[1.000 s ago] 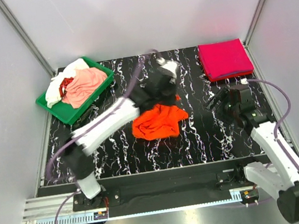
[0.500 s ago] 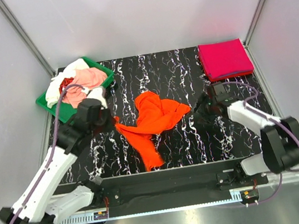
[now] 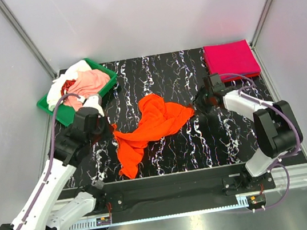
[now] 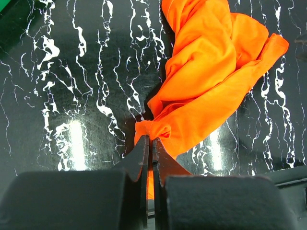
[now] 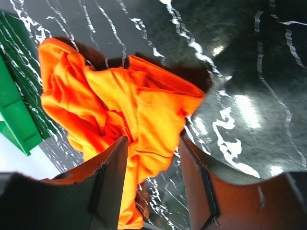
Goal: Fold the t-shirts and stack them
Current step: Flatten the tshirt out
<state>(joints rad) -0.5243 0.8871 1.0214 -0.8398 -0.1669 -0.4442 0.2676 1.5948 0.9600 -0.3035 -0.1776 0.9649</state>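
My left claw (image 4: 152, 143) clamps only a thin pinch of the orange t-shirt (image 4: 211, 72), I fear it slips; my right claw (image 5: 153, 141) stands apart beside it

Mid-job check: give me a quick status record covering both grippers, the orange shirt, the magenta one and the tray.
left gripper: shut on a bunched corner of the orange t-shirt
right gripper: open at the shirt's right edge, not clamped
orange t-shirt: crumpled, unfolded, lying between the two grippers
magenta t-shirt: folded flat, far right
green tray: far left, holding a heap of unfolded shirts
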